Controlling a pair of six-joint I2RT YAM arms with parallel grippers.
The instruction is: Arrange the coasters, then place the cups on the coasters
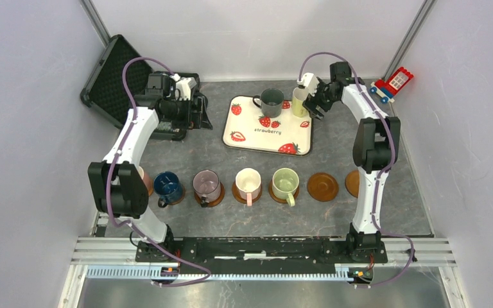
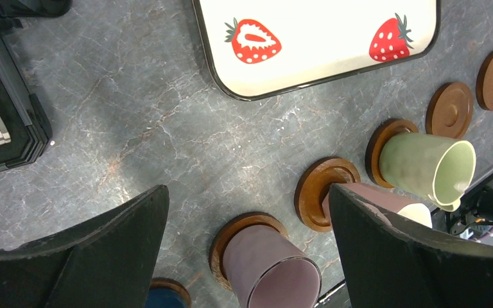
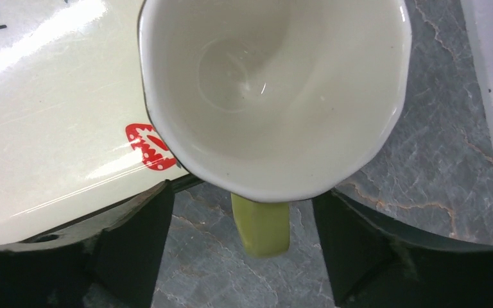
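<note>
Your right gripper [image 3: 242, 192] is at the 2 o'clock corner of the tray [image 1: 247, 119], jaws spread to either side of the handle [image 3: 261, 224] of the yellow-green mug [image 3: 276, 90]. In the right wrist view a strip of table [image 3: 199, 247] shows between each finger and the handle, so nothing is pinched. The mug stands upright on that corner of the tray with its white inside facing up, and its handle sits at 6 o'clock in the wrist view, pointing back at the gripper. Just beside it, toward 9 o'clock in the top view, the dark grey-green mug [image 1: 271, 101] also stands upright on the tray. Your left gripper [image 2: 247, 196] hangs at about 10 o'clock, near the black case [image 1: 106, 77], jaws wide apart with nothing between them. Along the near side a row of coasters [image 1: 323, 187] runs from 9 toward 3 o'clock. The navy mug [image 1: 166, 185], mauve mug [image 1: 207, 184], cream mug [image 1: 248, 182] and light green mug [image 1: 285, 182] each sit on one. The two at the right end are bare — the last is partly hidden behind the right arm.
</note>
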